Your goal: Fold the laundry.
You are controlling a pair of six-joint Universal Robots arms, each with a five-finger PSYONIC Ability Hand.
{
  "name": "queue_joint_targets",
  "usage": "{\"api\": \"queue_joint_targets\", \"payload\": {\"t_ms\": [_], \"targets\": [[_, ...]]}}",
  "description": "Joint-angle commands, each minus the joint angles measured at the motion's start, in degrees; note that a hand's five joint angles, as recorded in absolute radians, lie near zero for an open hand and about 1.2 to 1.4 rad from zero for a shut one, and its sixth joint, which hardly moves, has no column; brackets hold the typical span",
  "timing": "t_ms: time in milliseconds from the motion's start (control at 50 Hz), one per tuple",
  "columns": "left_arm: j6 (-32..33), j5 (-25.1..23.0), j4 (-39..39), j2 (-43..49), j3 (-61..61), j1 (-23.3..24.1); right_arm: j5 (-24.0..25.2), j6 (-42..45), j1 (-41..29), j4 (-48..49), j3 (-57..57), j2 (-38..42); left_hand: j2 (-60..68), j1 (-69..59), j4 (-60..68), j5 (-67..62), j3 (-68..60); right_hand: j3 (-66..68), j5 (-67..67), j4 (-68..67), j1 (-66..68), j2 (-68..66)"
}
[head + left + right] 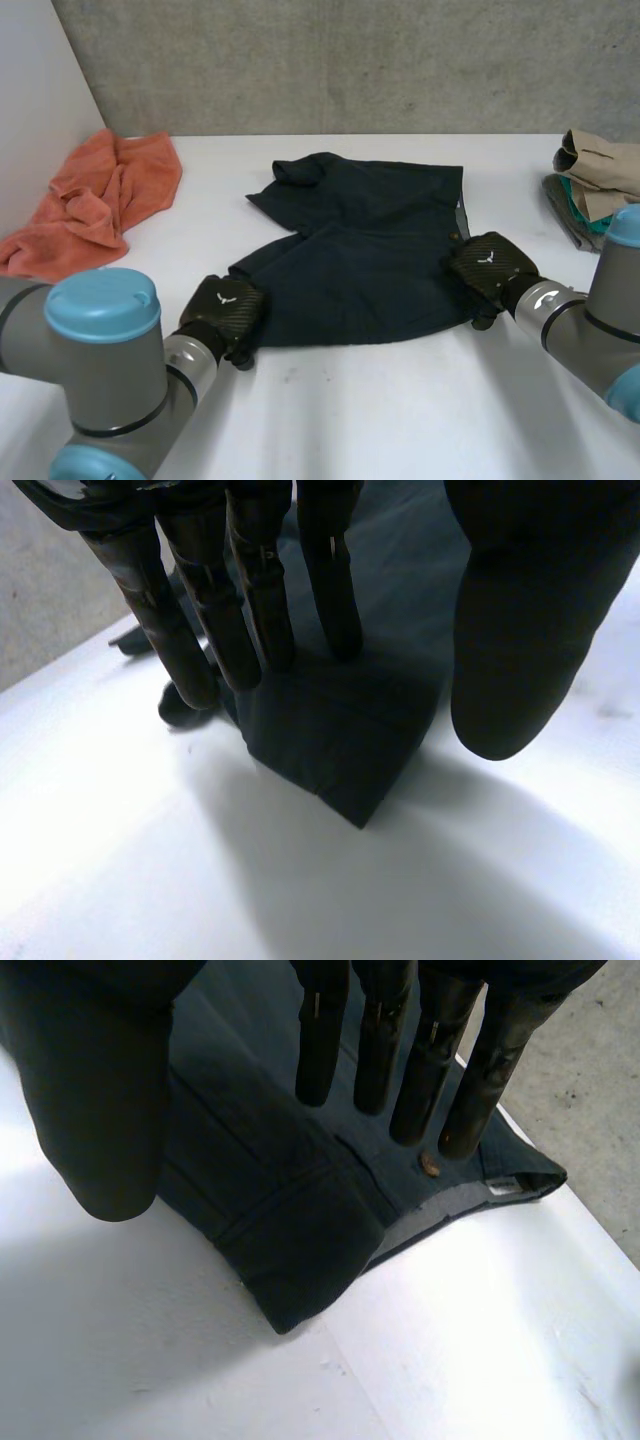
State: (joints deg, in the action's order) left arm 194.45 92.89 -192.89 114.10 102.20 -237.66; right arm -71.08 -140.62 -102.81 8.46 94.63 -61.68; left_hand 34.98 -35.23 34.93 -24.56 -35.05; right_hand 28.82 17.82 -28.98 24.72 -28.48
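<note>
The head camera sits high, between and behind both arms, and looks down over the white bench (380, 410) toward the grey wall (350, 60), from some distance. Each wrist camera looks along its own palm, very near the bench: one past the left hand (258, 590), the other past the right hand (385, 1040). All three views share the dark shorts (370, 260); each wrist view sees one near corner of them.
</note>
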Motion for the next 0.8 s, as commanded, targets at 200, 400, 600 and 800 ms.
{"api": "queue_joint_targets", "payload": {"t_ms": [200,400,600,800], "targets": [[0.85,0.01,-3.00,7.88,-6.22,-1.14,-0.46,2.55,0.06,5.87,-1.20,4.12,17.07,-16.83,17.12,-17.50,-17.01,51.18,52.18,-51.02,55.28,-51.52],[3.21,0.10,-9.07,8.77,-7.28,-0.96,-0.72,2.11,0.15,5.51,-0.32,3.85,29.05,-28.80,29.10,-29.48,-28.98,51.18,52.18,-51.02,55.28,-51.52],[13.84,0.45,-10.66,10.00,-7.89,-1.31,-1.86,2.20,-0.03,5.34,-0.59,3.07,45.02,-44.77,45.07,-45.44,-44.95,51.18,52.18,-51.02,55.28,-51.52],[17.63,1.68,0.48,-0.10,-5.87,0.01,-4.33,3.07,0.06,-5.28,-1.29,-5.01,45.02,-44.77,45.07,-45.44,-44.95,51.18,52.18,-51.02,55.28,-51.52]]}}
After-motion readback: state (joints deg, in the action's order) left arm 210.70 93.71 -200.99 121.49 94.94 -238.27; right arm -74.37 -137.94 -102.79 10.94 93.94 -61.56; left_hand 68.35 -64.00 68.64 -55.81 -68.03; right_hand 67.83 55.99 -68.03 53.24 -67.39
